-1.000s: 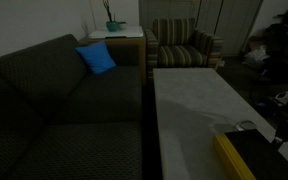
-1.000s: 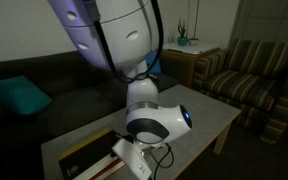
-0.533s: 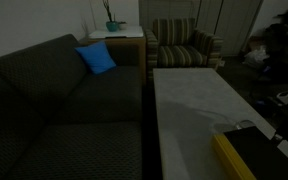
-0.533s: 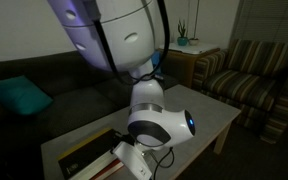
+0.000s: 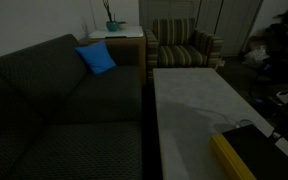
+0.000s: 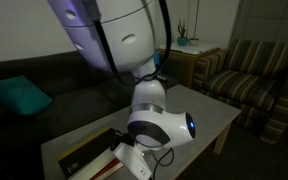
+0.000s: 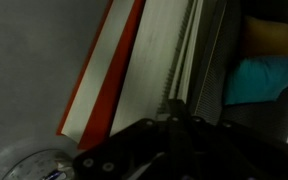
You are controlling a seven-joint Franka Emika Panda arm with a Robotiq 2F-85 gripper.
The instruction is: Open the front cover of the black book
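Wrist view is about as close as it gets, so starting there. The claw [image 7: 179,112] is a dark lump at the bottom of the picture, its tip right up against the page edge of the black book [image 7: 164,60]. Honestly can't tell whether the jaws are wide or pinched, since it's all one dark shape.

The book's page block runs up the frame as a pale strip with thin dark lines in it, and the separate book beside it looks orange-red from here. Down in the corner beside the claw sits a round clear container [image 7: 29,165] on the bench [image 7: 34,60]. A blue-green cushion [image 7: 264,75] peeks in past the far side of the book.

In an exterior view the arm [image 6: 149,110] fills most of the picture. It's bent down over the near end of the bench, with the book lying flat under it at that end.

From the opposite side the book sits at the near corner of the pale bench. The black book's spine reads yellow there, and the front cover [image 5: 267,152] shows as a plain black slab that looks tilted up slightly on the claw's side, as far as I can make out in the dim light.

Further back, a dark sofa [image 5: 54,100] runs along the bench with the cushion on it. A striped armchair [image 5: 184,45] stands at the far end, and beside it a side table [image 5: 119,38] carries a small plant [image 5: 111,20].
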